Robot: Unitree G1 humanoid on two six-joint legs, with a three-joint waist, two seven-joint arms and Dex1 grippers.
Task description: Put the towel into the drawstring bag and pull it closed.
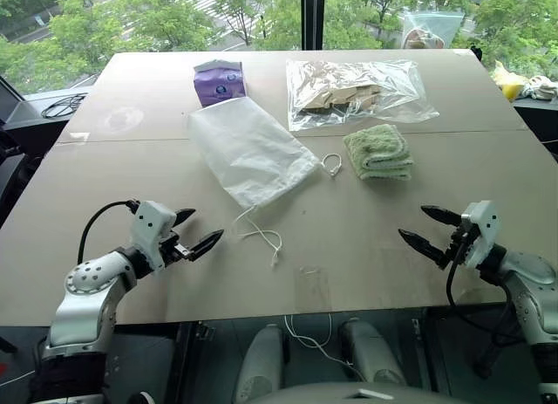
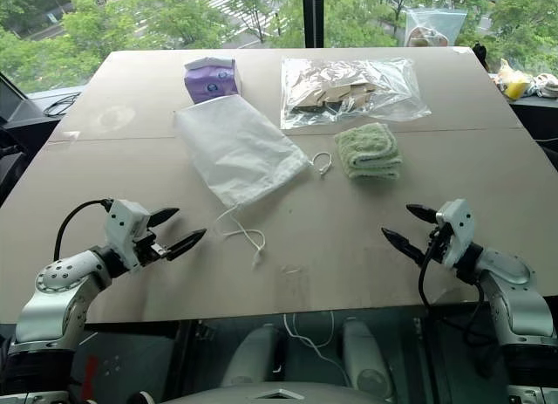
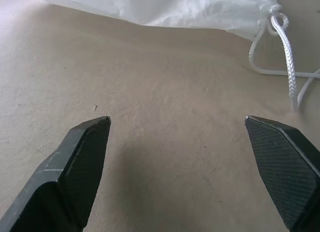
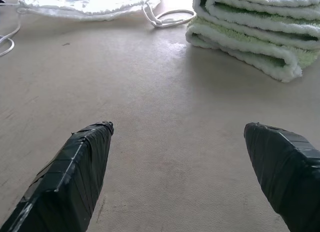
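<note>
Pale green towel [image 1: 378, 151] lies folded on the tabletop [image 1: 349, 238], just beside the flat drawstring bag [image 1: 248, 149], unpacked. Left wrist view: left gripper [image 3: 180, 142] fingers spread, empty. Right wrist view: right gripper [image 4: 180, 142] likewise, facing the towel.

table [image 1: 131, 273]: matt beige board, looks like cardboard or fibreboard, faintly scuffed; a seam is seen running across it
drawstring bag [image 1: 248, 151]: thin translucent white fabric, kinda papery, softly wrinkled, matt
cords [image 3: 287, 51]: twisted white rope, smooth-ish weave, knotted at the bag's mouth
towel [image 1: 378, 151]: pale green terry cloth, fluffy looped pile, folded in thick layers
clear bag [image 1: 357, 92]: glossy see-through plastic, crinkled, brown paper-like stuff seen inside, near the table's far edge
purple packet [image 1: 219, 81]: shiny printed foil or plastic, at the far edge
left gripper [image 1: 199, 232]: black fingers, finely textured pads, matt; white plastic housing
right gripper [image 1: 425, 229]: fingers wrapped in dark tape, slightly glossy
</note>
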